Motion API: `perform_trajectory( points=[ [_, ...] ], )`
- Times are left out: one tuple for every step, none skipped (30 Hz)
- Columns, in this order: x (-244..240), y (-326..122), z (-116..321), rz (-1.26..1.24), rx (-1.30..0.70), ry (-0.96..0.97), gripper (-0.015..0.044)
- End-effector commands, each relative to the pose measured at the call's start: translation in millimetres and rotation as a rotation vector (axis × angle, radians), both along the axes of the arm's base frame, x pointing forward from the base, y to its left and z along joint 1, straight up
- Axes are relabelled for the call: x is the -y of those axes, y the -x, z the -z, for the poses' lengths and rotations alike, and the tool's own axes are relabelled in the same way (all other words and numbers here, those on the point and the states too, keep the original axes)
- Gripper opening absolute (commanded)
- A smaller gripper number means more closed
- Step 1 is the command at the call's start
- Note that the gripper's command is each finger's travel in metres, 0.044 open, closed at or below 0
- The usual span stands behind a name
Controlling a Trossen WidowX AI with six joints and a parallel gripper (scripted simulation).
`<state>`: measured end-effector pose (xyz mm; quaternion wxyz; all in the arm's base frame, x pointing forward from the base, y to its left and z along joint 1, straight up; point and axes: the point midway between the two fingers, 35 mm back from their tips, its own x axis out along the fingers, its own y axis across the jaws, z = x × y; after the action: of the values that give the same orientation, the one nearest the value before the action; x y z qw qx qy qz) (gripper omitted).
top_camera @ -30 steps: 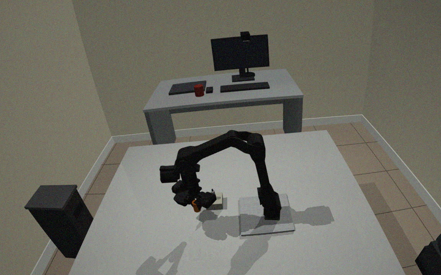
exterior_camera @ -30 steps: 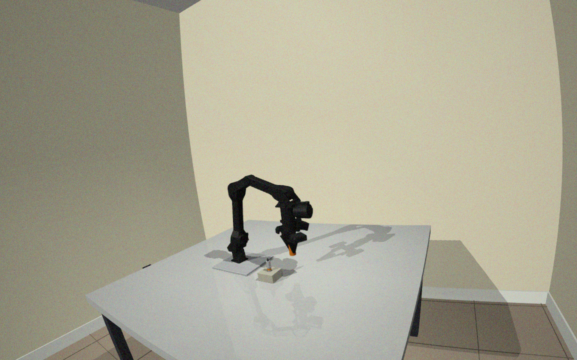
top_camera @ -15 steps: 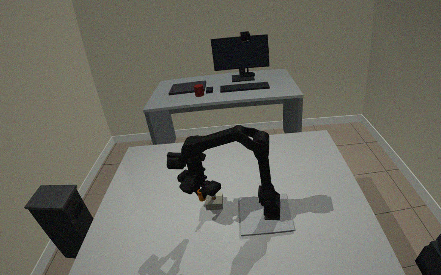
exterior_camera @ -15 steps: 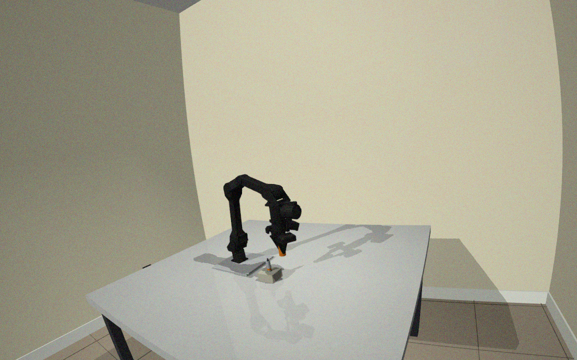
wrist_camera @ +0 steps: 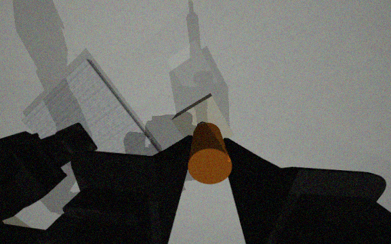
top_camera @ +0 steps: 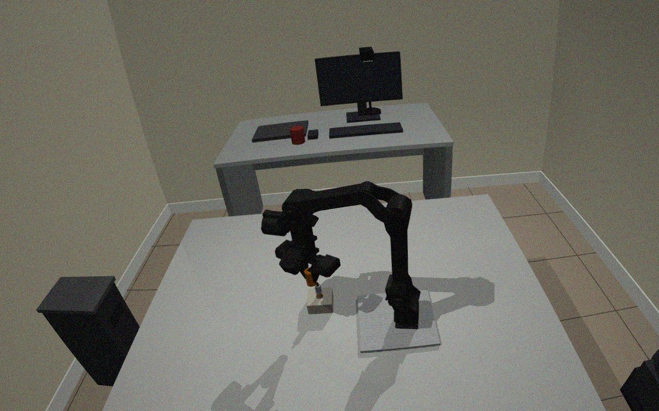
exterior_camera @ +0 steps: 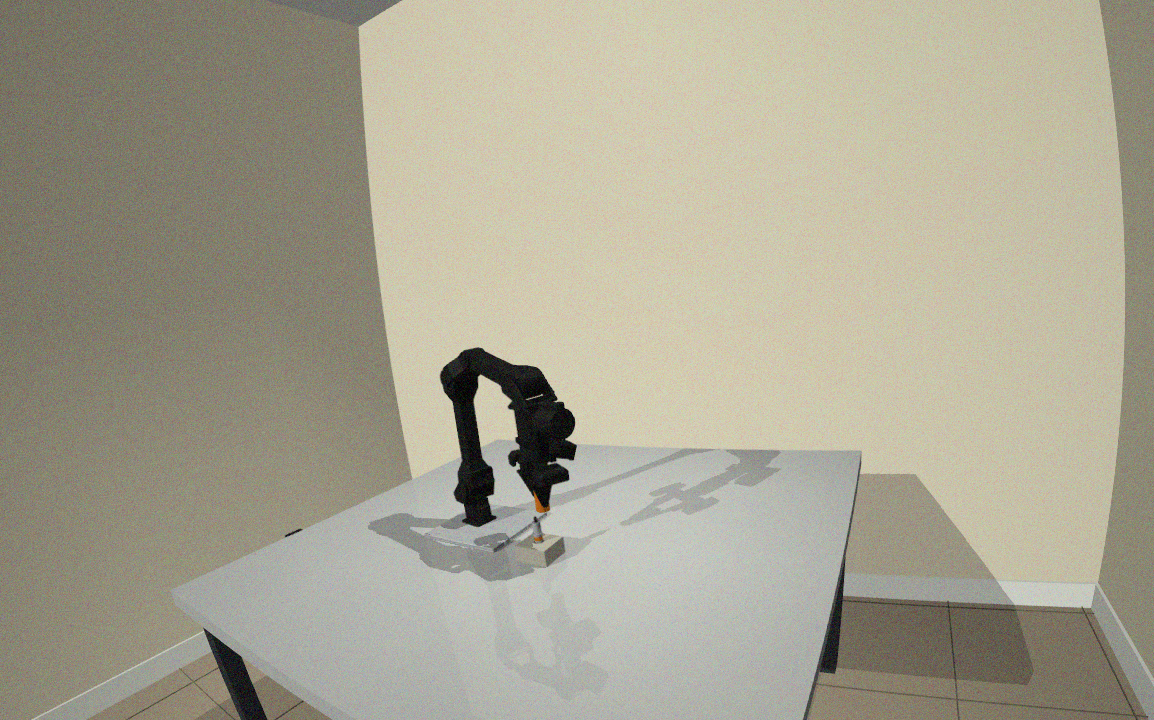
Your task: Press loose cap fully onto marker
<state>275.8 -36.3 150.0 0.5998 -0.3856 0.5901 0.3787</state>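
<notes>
The orange cap (top_camera: 309,278) (exterior_camera: 542,505) (wrist_camera: 210,166) is held upright between the fingertips. My gripper (top_camera: 309,274) (exterior_camera: 542,501) (wrist_camera: 207,141) is shut on it. The cap is in the air, above the marker's tip in the exterior view and up and left of it in the top view. The grey marker (top_camera: 318,290) (exterior_camera: 537,528) stands upright, uncapped, in the pale holder block (top_camera: 320,309) (exterior_camera: 551,551) (wrist_camera: 219,113). In the wrist view the cap and fingers hide most of the marker; only a bit of dark tip may show behind the cap.
The arm's base plate (top_camera: 382,337) (exterior_camera: 465,537) (wrist_camera: 97,102) lies beside the holder block on the white table (top_camera: 219,265) (exterior_camera: 697,573). A desk (top_camera: 270,153) with a monitor, a keyboard and a red mug stands behind the table. A dark cabinet (top_camera: 91,327) stands at the left.
</notes>
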Motion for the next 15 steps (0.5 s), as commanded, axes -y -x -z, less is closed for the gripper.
perform_trajectory(
  points=[
    [9.9,6.9,-5.2,-0.005,0.004,0.004,0.0000],
    [12.6,8.6,-6.1,-0.006,0.004,0.005,0.0000],
    [14.7,10.0,-6.8,-0.007,0.004,0.005,0.0000],
    [16.0,10.8,-7.2,-0.007,0.004,0.005,0.0000],
    [16.4,11.1,-7.4,-0.007,0.004,0.005,0.0000],
    [16.4,11.1,-7.1,-0.007,0.004,0.005,0.0000],
    [16.4,11.0,-6.3,-0.007,0.004,0.005,0.0000],
    [16.4,11.0,-5.1,-0.007,0.004,0.005,0.0000],
    [16.4,10.9,-3.5,-0.007,0.004,0.005,0.0000],
    [16.4,10.9,-2.3,-0.007,0.004,0.005,0.0000],
    [16.4,10.8,-1.5,-0.007,0.004,0.005,0.0000],
    [16.4,10.8,-1.2,-0.007,0.004,0.005,0.0000],
    [16.4,10.8,-1.0,-0.007,0.004,0.005,0.0000],
    [16.4,10.7,-0.4,-0.007,0.004,0.005,0.0000],
    [16.4,10.6,0.3,-0.007,0.004,0.005,0.0000]
  ],
)
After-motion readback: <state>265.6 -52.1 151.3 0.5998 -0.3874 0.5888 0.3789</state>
